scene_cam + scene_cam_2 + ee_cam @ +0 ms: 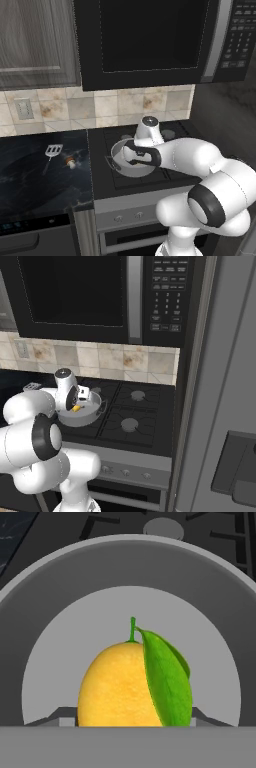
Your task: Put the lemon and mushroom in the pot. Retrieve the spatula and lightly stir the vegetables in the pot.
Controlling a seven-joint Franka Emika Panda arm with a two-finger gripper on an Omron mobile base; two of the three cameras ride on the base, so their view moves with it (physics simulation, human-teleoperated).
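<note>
- My fingers sit around the pot's rim height, with the lemon right between them; can't tell if I'm pinching it or just parked around it.
- The lemon's green leaf points up and it's over the pot's pale floor.
- The pot's on the stove's front left burner.
- The mushroom and spatula lie near each other on the dark counter, left of the stove.

dark counter: spatula, mushroom near it. stove: pot, apparently on burner.
</note>
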